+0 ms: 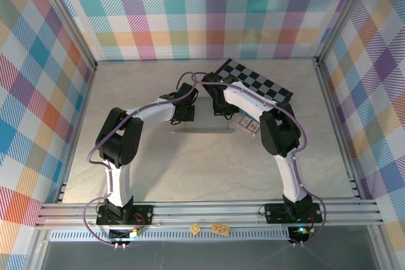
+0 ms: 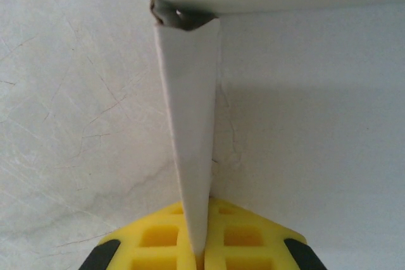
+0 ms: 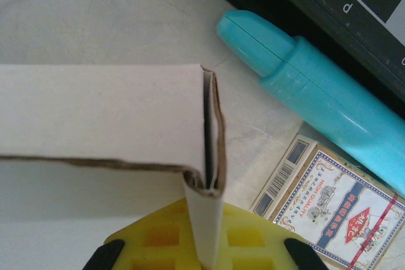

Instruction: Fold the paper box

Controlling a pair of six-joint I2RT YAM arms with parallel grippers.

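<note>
The left tool (image 2: 201, 254) is clamped on an upright end flap of the paper box (image 2: 190, 150) — thin white card running straight ahead from its yellow fingers (image 2: 158, 239) to a folded corner. The right tool (image 3: 205, 248) pinches the opposite end flap likewise. The box rests on the tabletop (image 1: 190, 162) between both tools. Just right of the right tool lie a patterned packet (image 3: 335, 213) and a turquoise pen (image 3: 316, 86).

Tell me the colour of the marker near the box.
The marker is turquoise; right wrist view.
</note>
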